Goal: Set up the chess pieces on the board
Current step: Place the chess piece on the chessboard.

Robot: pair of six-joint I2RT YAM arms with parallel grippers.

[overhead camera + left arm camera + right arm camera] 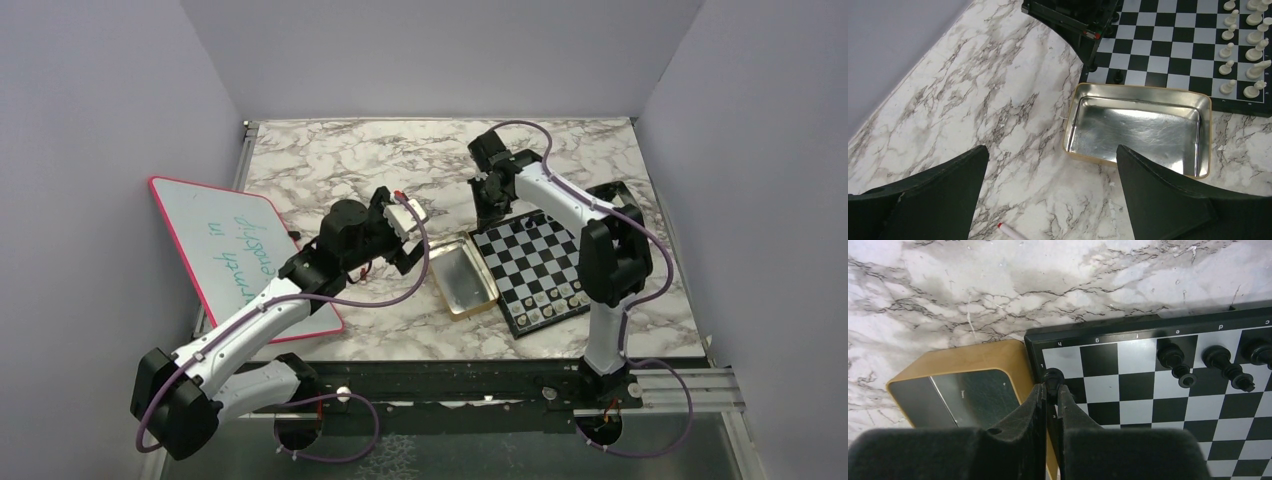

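We mark the right gripper [1050, 388] as pressed almost together, pinching one black piece [1053, 376] by its head at the left corner of the board [1135, 356], just beside the gold tin [973, 357]. We judge this is a placing step: the narrow top grip keeps the tiny piece upright and lets it go down onto a single square without knocking neighbours. We cannot tell whether its base touches the board yet. More black pieces [1172, 356] stand along the board's top row, upper right of the right wrist view. The white pieces [1228, 50] stand in two neat rows at the right edge of the left wrist view, so that side looks finished. The left gripper [1052, 150] is spread wide and holds nothing. It hangs over the marble table [973, 90] by the tin, likely kept clear so the right arm has room. The tin looks empty.
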